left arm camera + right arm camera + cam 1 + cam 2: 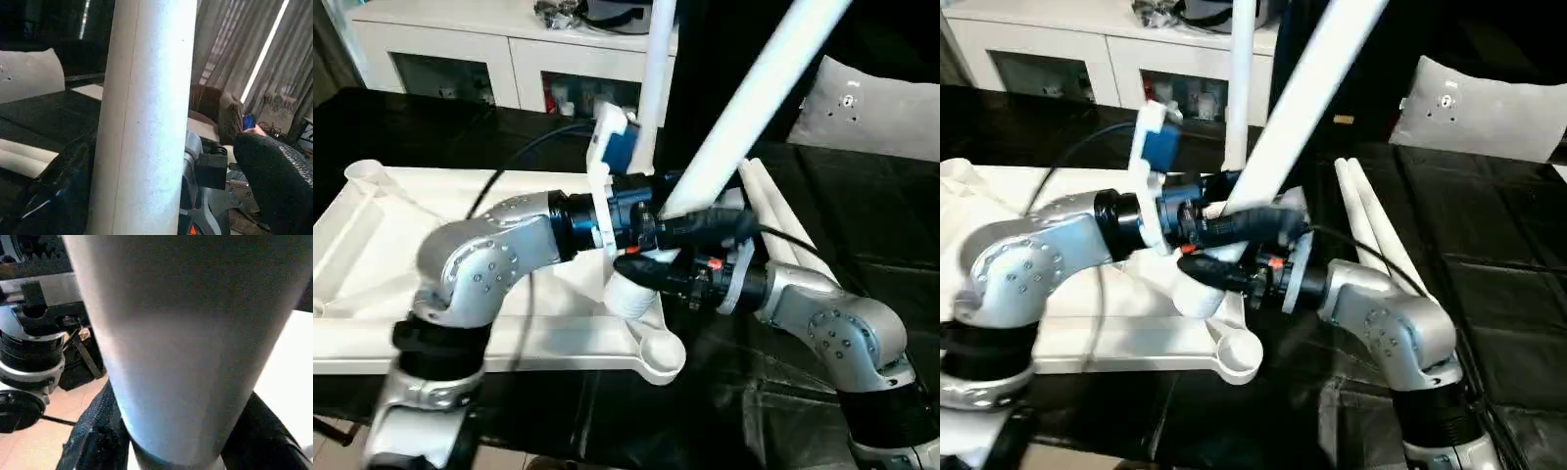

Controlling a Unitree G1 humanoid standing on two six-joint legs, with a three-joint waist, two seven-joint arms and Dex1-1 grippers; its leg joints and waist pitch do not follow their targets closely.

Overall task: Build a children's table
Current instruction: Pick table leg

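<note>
Black counter (pixel 881 245) carries the upturned tabletop (pixel 372 245): one leg (pixel 656 78) stands fitted, two legs (pixel 1371 225) lie waiting. Right gripper (pixel 651 264) clamps the tilted leg (pixel 744 108) near the front corner; left gripper (pixel 680 211) stands wide.

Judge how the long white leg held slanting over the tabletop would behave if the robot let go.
The leg looks stiff: it stays straight though held only near its base. Leaning steeply, it would probably topple. Being a smooth round tube, it may then roll, like the spare legs lying beside the tabletop.

You are in a living room: a white cabinet (pixel 499 44), a pillow (pixel 876 113), curtains (pixel 244 49), an armchair (pixel 220 110).
</note>
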